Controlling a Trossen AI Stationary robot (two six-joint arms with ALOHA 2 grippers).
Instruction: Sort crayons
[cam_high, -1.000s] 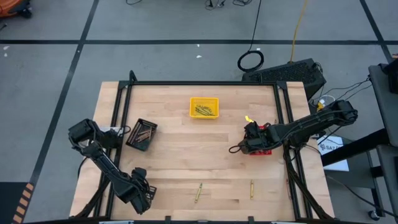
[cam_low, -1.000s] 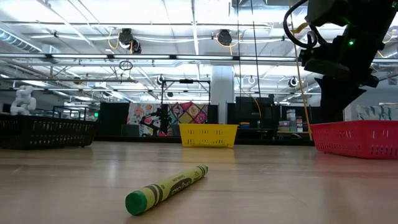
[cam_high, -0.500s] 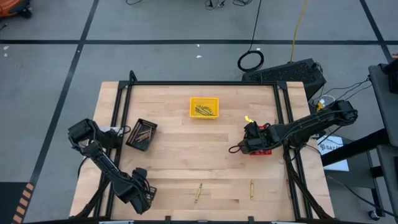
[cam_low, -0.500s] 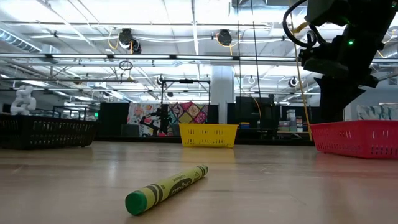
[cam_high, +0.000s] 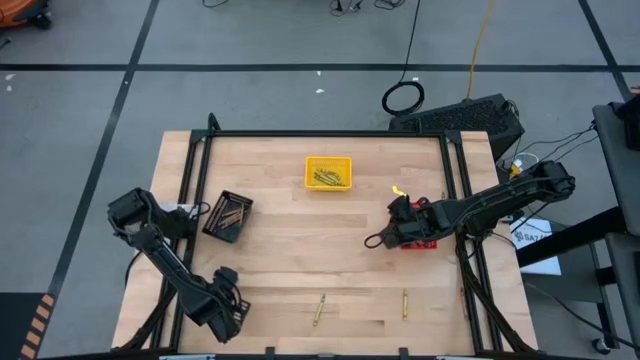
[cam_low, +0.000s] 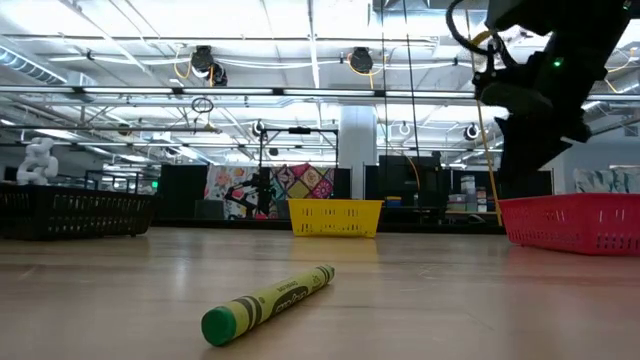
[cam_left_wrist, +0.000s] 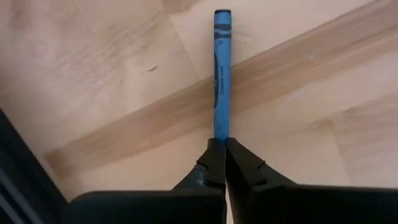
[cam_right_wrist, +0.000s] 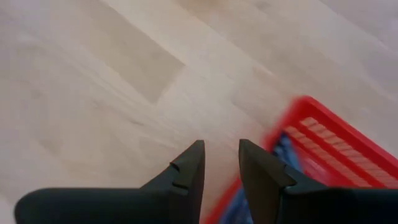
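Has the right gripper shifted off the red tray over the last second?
Yes, slightly: the right gripper has edged away from the red plastic tray toward the table's middle, fingers open and empty.

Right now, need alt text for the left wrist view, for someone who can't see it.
The left gripper is shut on one end of a blue paper-wrapped crayon, which points straight away from the camera over the light wooden table. The two dark fingers meet at the crayon's near end. A dark edge crosses one corner of the picture.
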